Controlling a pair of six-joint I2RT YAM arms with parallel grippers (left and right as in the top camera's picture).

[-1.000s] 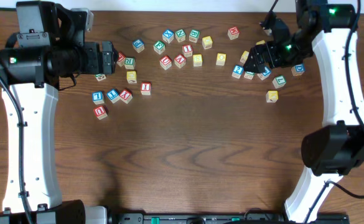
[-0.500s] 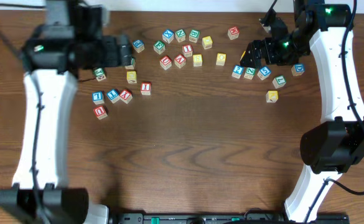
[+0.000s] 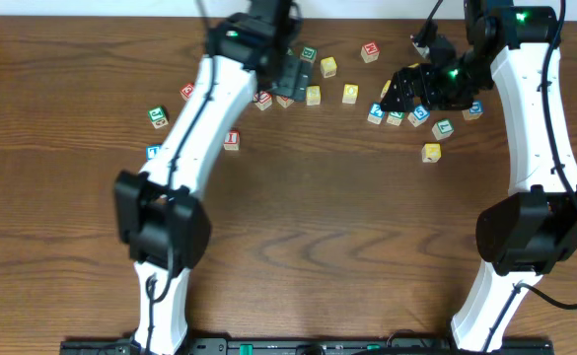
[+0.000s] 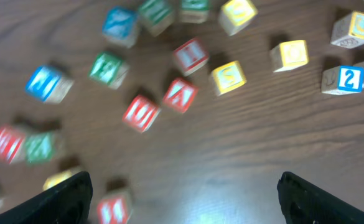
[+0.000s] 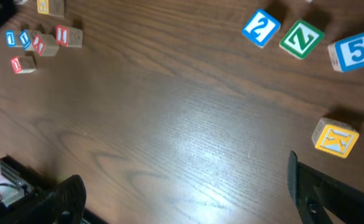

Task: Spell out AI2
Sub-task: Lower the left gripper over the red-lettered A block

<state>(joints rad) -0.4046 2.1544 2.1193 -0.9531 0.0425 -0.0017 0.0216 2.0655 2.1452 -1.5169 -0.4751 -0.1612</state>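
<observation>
Three lettered blocks on the table point(image 3: 318, 227), red A point(image 4: 180, 94) just ahead of the wide-open, empty left gripper point(image 4: 185, 183), blue 2 point(image 5: 261, 27) beyond the wide-open, empty right gripper point(image 5: 182, 180), red I point(image 3: 231, 141) beside the left arm point(image 3: 204, 108)

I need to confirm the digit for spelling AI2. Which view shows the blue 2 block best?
Right wrist: the blue 2 block is large and sharp beside the green N block. Left wrist shows it smaller, near the right edge; overhead gives only a tiny blue speck.
</observation>
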